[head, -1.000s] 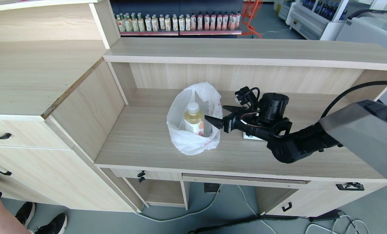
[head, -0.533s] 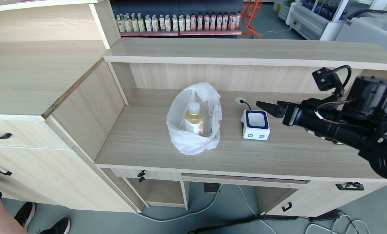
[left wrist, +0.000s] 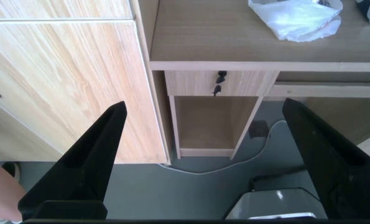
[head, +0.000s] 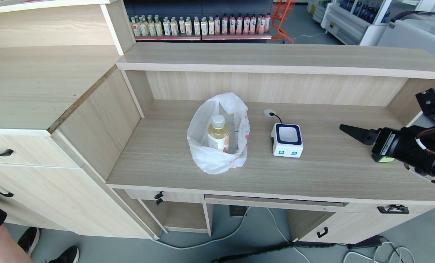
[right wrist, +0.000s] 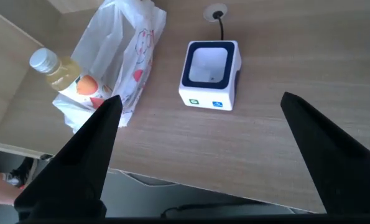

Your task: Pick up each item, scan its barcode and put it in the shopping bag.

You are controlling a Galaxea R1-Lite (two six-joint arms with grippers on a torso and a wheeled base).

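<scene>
The left claw point(left wrist: 204, 104) is held well above the height of the counter top, in front of the counter's point(head: 159, 157) front edge. Its two black wedge-shaped fingers point(left wrist: 85, 168) stand wide apart and hold nothing. Between them are the light wood-grain side of a cupboard point(left wrist: 60, 81), a small drawer point(left wrist: 191, 82) with a dark key or lock in its front, and a grey floor with a pale cable point(left wrist: 209, 167) lying on it.

The counter is a smooth laminate with fine pale grain, closed by a back panel and a higher shelf above it. The shopping bag point(head: 199, 135) stands on it, left of the middle. It is thin white plastic, crumpled, with its mouth open upward. Red print on its right side is folded and cannot be read. Inside stands a bottle point(head: 218, 133) with a white cap and a yellowish drink. The bag hides its lower part, and the print on its orange and white label is too small to make out.

Just beside the bag, apart from it, sits the scanner point(head: 287, 140), a white rounded box with a dark-blue frame around a pale window. It has two small squares in front, one green and one blue. Its black cord point(head: 276, 117) goes to a round grommet point(head: 268, 112).

The right claw point(head: 345, 129) is over the right end of the counter, well apart from the scanner. Its fingers point(right wrist: 79, 168) are spread wide and it is empty. Its arm is cut off by the edge of the head view.
</scene>
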